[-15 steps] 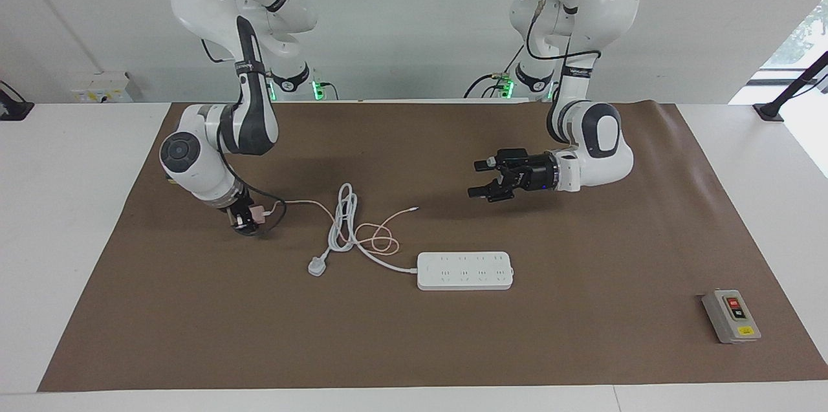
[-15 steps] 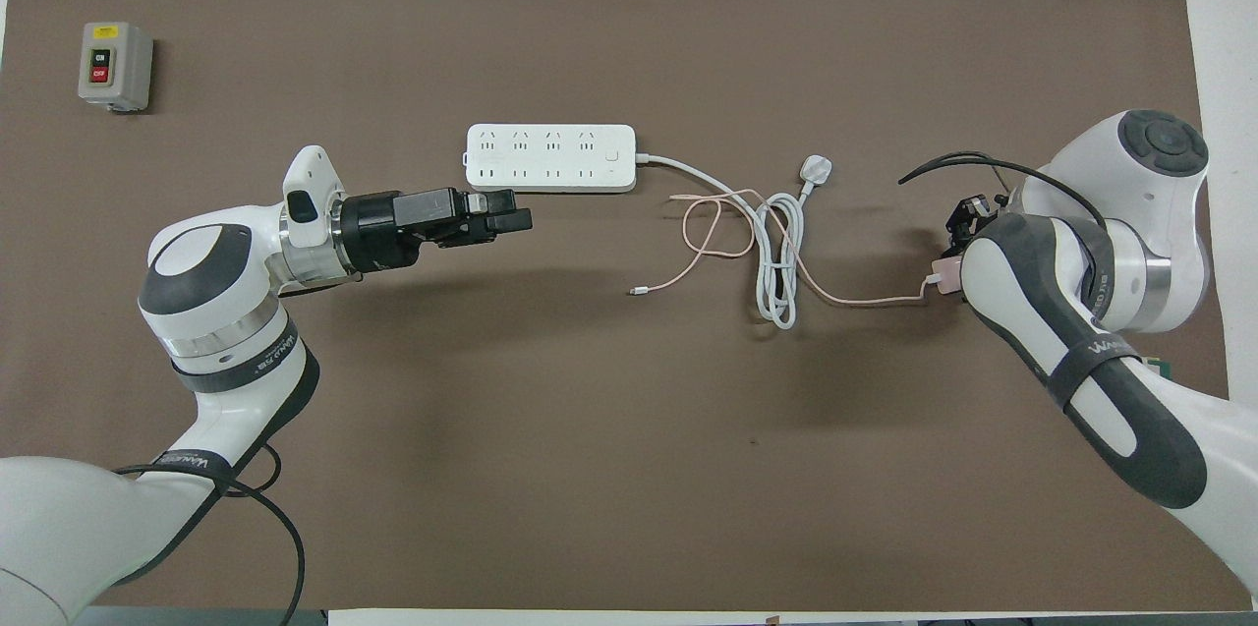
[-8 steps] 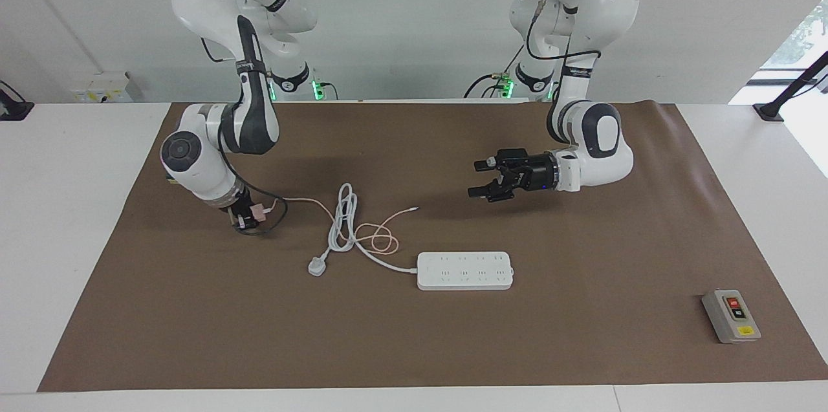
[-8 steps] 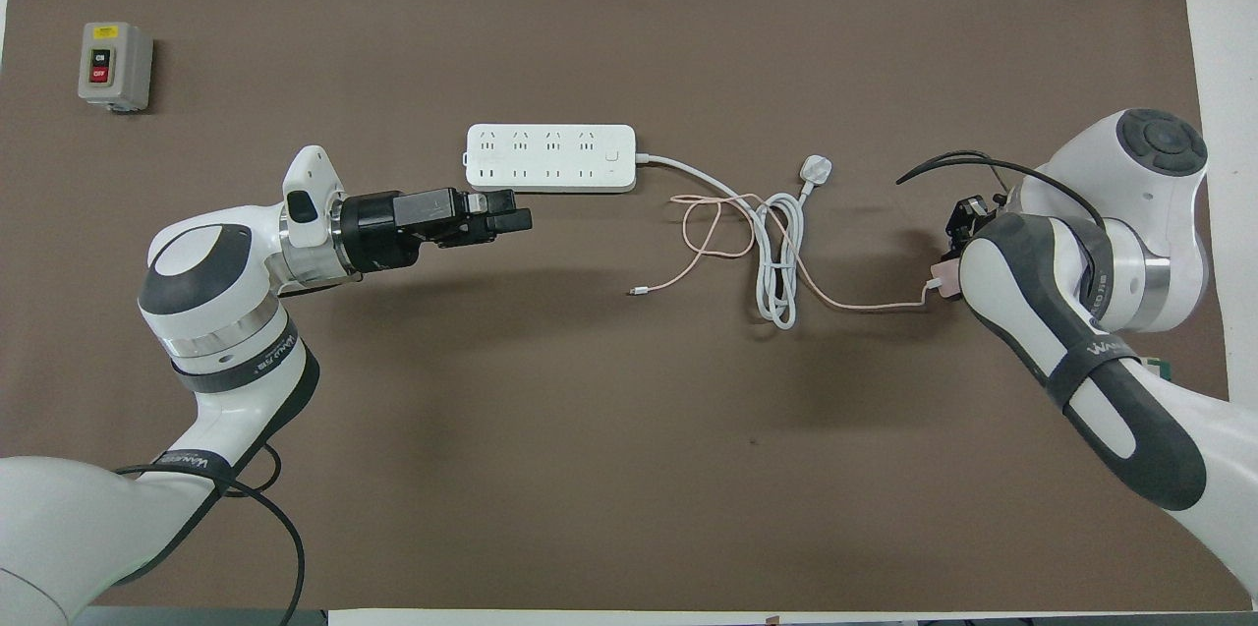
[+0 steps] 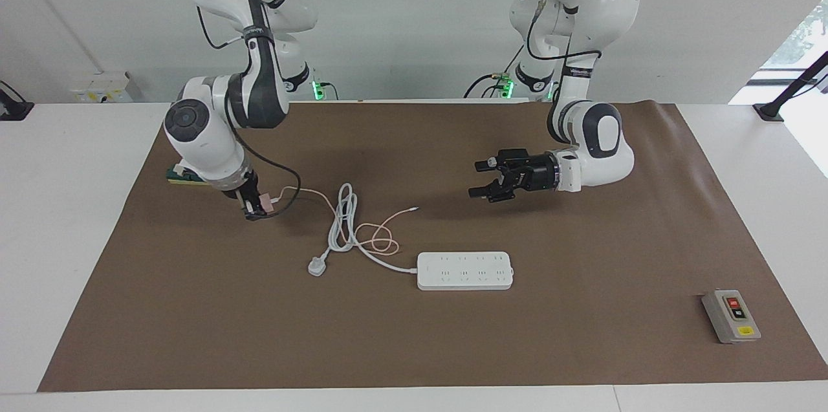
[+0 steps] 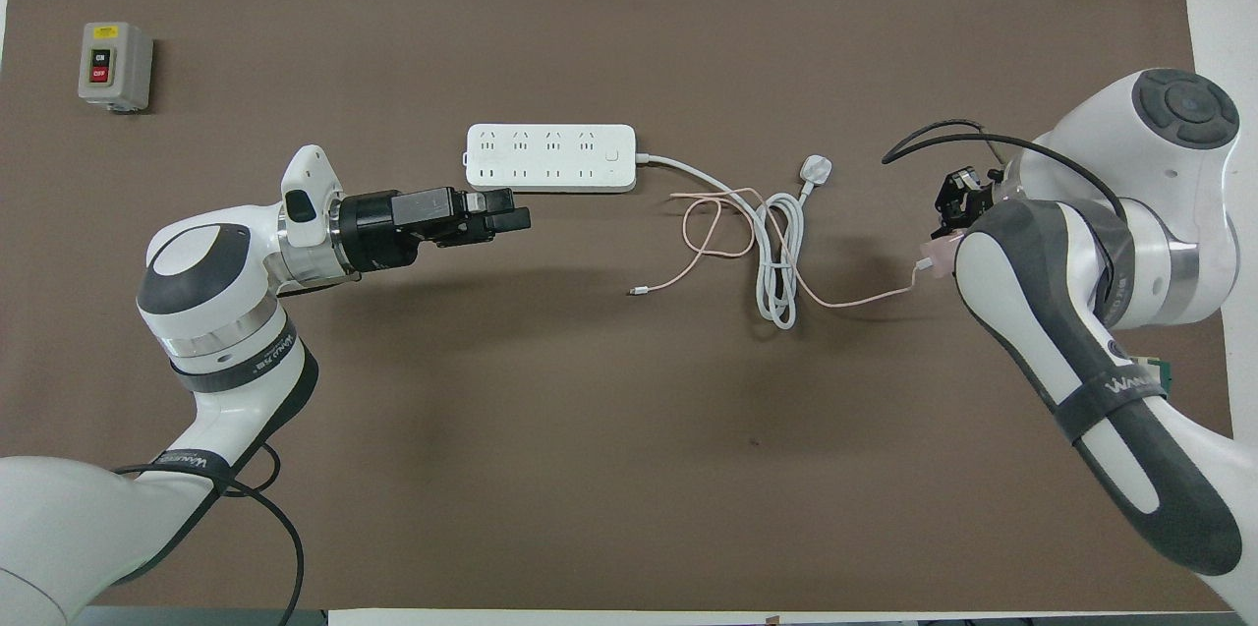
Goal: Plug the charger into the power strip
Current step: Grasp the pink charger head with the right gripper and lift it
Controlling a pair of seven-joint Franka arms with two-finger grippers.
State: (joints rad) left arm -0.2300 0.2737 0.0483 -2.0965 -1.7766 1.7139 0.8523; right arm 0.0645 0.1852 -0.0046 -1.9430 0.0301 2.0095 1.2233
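Brown mat (image 5: 582,347): my right gripper (image 5: 253,210), clenched on the charger (image 5: 262,202), hangs over its right-arm end; the left gripper (image 5: 484,179) waits, fingers parted. I should lift slowly, trailing cable clear, toward the power strip (image 5: 464,270) mid-mat.

From overhead, the right arm's forearm hides most of the charger (image 6: 932,256) (only a pink corner shows) and part of the right gripper (image 6: 958,203).

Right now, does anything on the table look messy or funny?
Yes. The charger's pink cable is looped through the power strip's coiled white cord, so they look tangled. The right gripper holds the charger.
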